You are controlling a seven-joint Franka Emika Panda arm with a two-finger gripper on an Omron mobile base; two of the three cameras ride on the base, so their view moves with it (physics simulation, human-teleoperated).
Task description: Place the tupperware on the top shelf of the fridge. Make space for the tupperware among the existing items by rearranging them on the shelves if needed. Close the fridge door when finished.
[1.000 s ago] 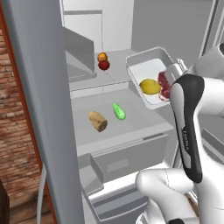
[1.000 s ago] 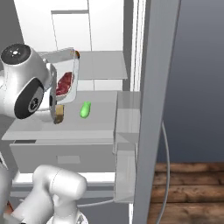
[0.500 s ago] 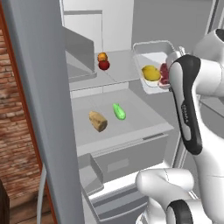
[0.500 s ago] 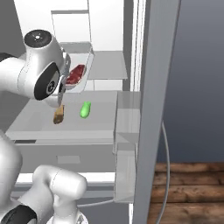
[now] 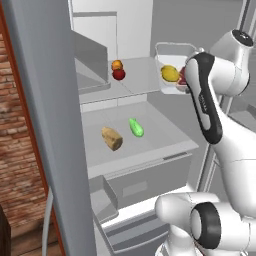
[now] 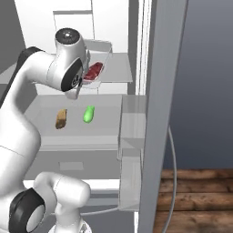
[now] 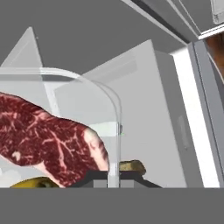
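The tupperware (image 5: 170,64), a translucent white-rimmed tray with a yellow lump (image 5: 169,73) and red meat (image 7: 52,140) inside, hangs over the right side of the top shelf (image 5: 142,77) of the open fridge (image 5: 125,30). My gripper (image 7: 108,178) is shut on its rim (image 7: 117,118); in the left base view my forearm covers the hand. An orange fruit (image 5: 117,64) and a red fruit (image 5: 119,75) sit at the top shelf's left. On the shelf below (image 5: 162,135) lie a tan bread chunk (image 5: 112,138) and a green vegetable (image 5: 136,127).
The left door (image 5: 45,125) stands open close on the left, the right door (image 6: 164,113) on the right with grey bins (image 6: 132,127). A drawer front (image 5: 150,180) sits under the lower shelf. Brick wall (image 5: 20,165) and wooden floor (image 6: 195,195) flank the fridge.
The arm has lifted the tupperware higher and carried it further into the fridge, toward the top shelf. The items on the shelves have not moved.
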